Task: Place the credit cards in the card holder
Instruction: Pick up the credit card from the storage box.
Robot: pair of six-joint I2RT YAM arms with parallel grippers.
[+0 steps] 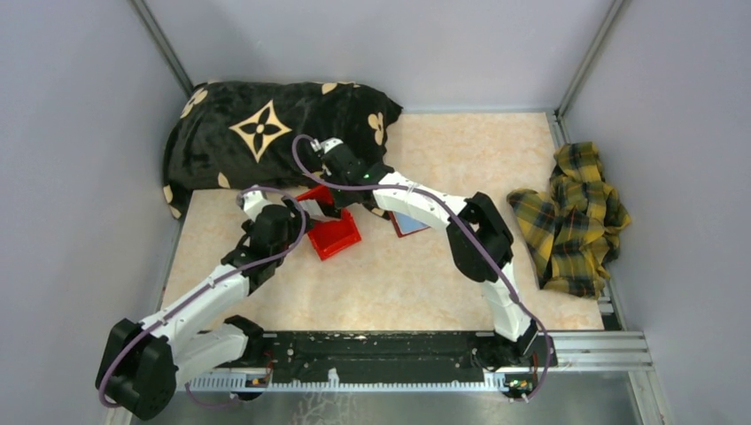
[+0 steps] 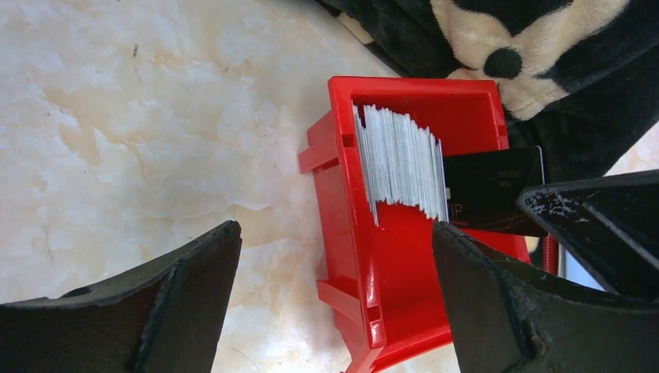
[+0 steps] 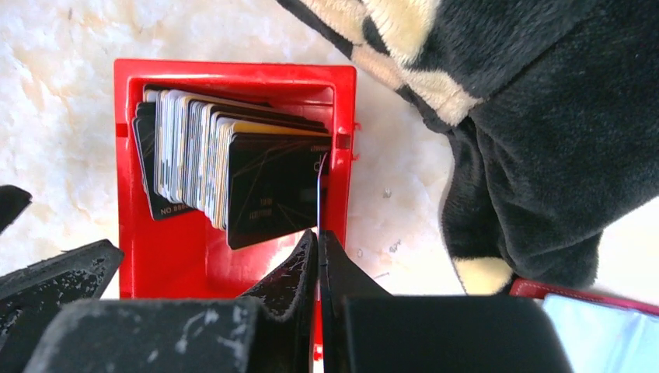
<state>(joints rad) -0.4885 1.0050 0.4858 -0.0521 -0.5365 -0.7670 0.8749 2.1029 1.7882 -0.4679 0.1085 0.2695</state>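
The credit cards (image 3: 225,175) stand on edge as a packed stack inside a bright red plastic bin (image 3: 233,74); the stack also shows in the left wrist view (image 2: 400,163). My right gripper (image 3: 318,233) is shut on one thin dark card (image 3: 319,194), seen edge-on at the bin's right wall; the left wrist view shows its black face (image 2: 489,190). My left gripper (image 2: 334,256) is open, at the bin's (image 2: 373,287) left side with both fingers outside. The card holder (image 3: 598,318), dark red with pale blue lining, lies open right of the bin (image 1: 407,221).
A black pillow with tan flower marks (image 1: 266,133) lies just behind the bin (image 1: 336,237) and touches it. A yellow plaid cloth (image 1: 576,217) is heaped at the right edge. Grey walls close in the table on three sides.
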